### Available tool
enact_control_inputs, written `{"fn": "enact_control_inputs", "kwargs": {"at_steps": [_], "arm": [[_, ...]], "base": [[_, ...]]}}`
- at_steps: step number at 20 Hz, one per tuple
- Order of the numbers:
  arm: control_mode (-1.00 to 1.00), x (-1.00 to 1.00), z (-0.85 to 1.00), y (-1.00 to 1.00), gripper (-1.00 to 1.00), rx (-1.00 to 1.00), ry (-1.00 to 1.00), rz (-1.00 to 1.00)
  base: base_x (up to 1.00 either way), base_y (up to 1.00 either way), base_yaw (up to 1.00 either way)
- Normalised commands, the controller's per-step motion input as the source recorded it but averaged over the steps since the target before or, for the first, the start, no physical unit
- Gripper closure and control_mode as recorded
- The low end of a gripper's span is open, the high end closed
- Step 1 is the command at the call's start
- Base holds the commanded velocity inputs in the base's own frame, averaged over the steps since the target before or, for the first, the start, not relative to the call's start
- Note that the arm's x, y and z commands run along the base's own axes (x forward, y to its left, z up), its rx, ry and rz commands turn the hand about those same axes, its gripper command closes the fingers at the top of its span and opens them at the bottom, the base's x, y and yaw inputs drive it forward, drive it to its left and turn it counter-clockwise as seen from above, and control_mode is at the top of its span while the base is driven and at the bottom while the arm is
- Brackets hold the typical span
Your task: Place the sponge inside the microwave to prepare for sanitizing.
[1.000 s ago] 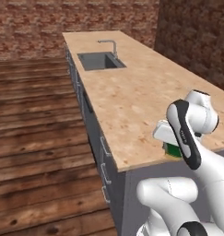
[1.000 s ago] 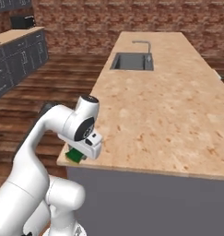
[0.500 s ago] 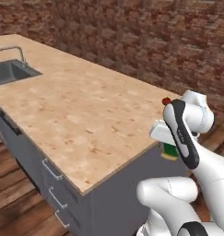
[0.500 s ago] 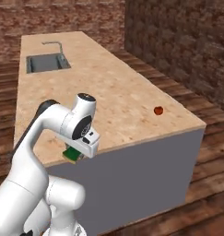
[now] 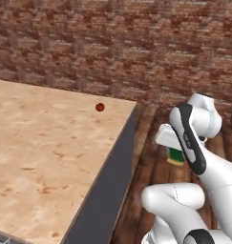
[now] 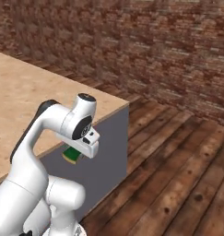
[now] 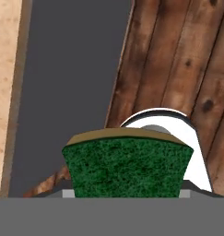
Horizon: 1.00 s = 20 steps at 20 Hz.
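Observation:
My gripper (image 5: 174, 153) is shut on the sponge (image 5: 175, 157), a small block with a dark green face and a yellowish layer. I hold it low, beside the arm, off the counter's end and over the floor. From the right base view the sponge (image 6: 71, 156) hangs under the hand, in the gripper (image 6: 76, 154), in front of the counter's dark side. In the hand view the sponge (image 7: 127, 165) covers the fingertips, green face toward the camera. The microwave is out of view.
The wooden counter (image 5: 41, 157) ends just left of the arm, and a small red ball (image 5: 100, 107) lies near its far corner. A brick wall (image 6: 168, 46) stands behind. Wooden plank floor (image 6: 178, 175) spreads to the right of the counter (image 6: 21, 101).
The whole picture has swung as the base turned: the sink has left the views and the counter's end and brick wall have come in. The sponge stays in the shut gripper.

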Motion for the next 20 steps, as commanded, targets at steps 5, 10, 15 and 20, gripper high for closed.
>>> {"fn": "enact_control_inputs", "kwargs": {"at_steps": [5,10,15,20], "arm": [[1.00,0.00,0.00,0.00,1.00,0.00,0.00,0.00],[1.00,0.00,0.00,0.00,1.00,0.00,0.00,0.00],[1.00,0.00,0.00,0.00,1.00,0.00,0.00,0.00],[1.00,0.00,0.00,0.00,1.00,0.00,0.00,0.00]], "base": [[0.31,0.00,-0.56],[0.33,-0.01,-0.32],[0.34,-0.01,-0.30],[0.44,-0.05,-0.34]]}}
